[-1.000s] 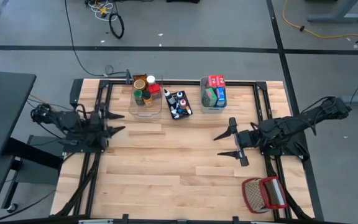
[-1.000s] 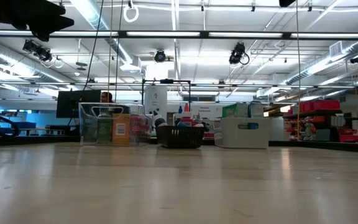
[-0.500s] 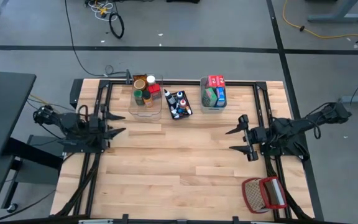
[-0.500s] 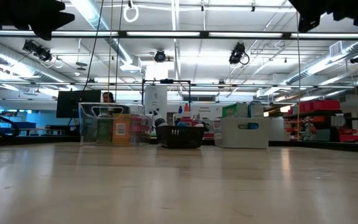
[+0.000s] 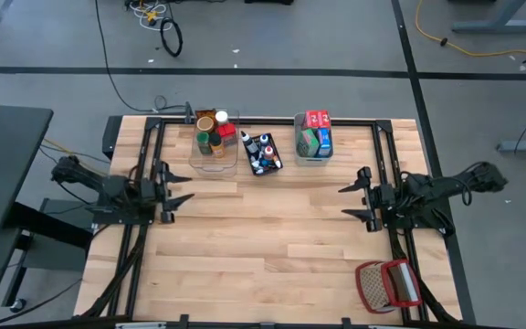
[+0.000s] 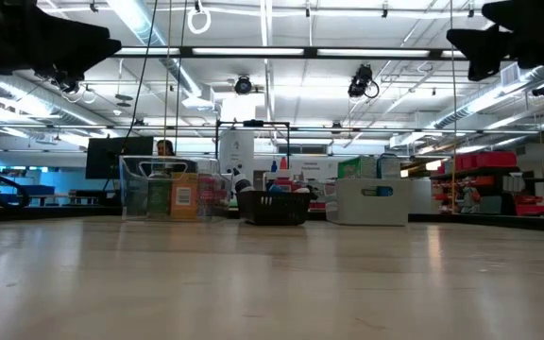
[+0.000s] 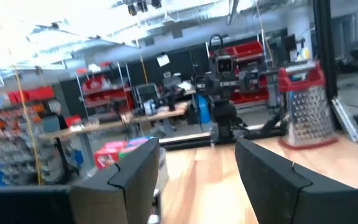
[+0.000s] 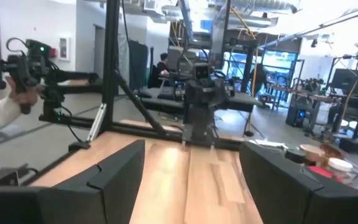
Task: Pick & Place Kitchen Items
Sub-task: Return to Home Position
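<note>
The kitchen items sit in three bins along the far edge. Jars and cans fill a clear bin, small bottles a black bin, and red and green boxes a grey-blue bin. My left gripper hangs open above the table's left side, pointing roughly level toward the right. My right gripper hangs open above the right side, pointing toward the left. Nothing lies between either pair of fingers. In the low view both arms show only as dark shapes along the picture's top.
A red-and-silver box grater lies near the table's front right corner, also seen as the grater in the left wrist view. Bare wood lies between the two grippers. A person's sleeve and hand show beyond the table.
My right gripper has drawn back toward the table's right edge and sunk, staying open. My left gripper has sunk a little and rolled slightly, staying open. The bins and their items have not moved.
</note>
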Available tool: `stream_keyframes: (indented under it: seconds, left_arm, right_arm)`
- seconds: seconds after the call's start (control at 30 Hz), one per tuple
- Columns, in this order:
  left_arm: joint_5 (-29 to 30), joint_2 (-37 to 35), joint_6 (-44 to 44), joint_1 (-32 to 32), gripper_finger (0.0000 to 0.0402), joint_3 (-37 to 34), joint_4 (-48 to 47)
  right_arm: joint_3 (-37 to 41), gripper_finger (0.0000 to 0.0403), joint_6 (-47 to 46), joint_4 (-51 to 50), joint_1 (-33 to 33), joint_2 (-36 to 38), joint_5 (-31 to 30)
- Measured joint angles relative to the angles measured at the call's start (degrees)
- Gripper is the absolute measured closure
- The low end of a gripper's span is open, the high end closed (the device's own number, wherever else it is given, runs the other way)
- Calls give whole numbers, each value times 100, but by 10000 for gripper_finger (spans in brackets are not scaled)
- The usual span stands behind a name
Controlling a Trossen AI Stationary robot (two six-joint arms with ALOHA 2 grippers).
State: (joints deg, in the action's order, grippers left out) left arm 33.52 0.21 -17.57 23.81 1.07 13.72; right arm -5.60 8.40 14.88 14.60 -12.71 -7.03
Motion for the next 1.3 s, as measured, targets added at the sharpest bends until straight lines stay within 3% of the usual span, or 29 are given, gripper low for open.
stream_keyframes:
  seconds: [0.17, 0.3, 0.4, 0.6, 0.83, 1.0, 1.23, 1.3]
  left_arm:
    - [-22, 11, -35, -269, 180, -56, -27]
    - [-556, 11, -8, -617, 180, -58, -90]
    - [-862, 11, -21, -950, 180, -60, -156]
    - [-940, 11, 146, -1729, 180, -60, -661]
    - [-1458, 15, 795, -2067, 180, -62, -914]
    - [-1480, 15, 584, -2065, 180, -65, -916]
    - [-1479, 15, 483, -2065, 180, -65, -916]
    - [-1478, 15, 460, -2065, 180, -65, -914]
  right_arm:
    - [1, 129, 416, -277, -55, 341, 124]
    - [-1, 129, 687, -502, -55, 537, 190]
    - [-1, 129, 517, -701, -55, 575, 195]
    - [-1, 129, 345, -702, -55, 575, 239]
    - [487, 129, 280, -228, -55, 574, 835]
    - [469, 129, -50, -177, -60, 573, 314]
    - [469, 129, -604, -1235, -60, 566, -872]
    - [470, 129, -765, -1159, -66, 493, -958]
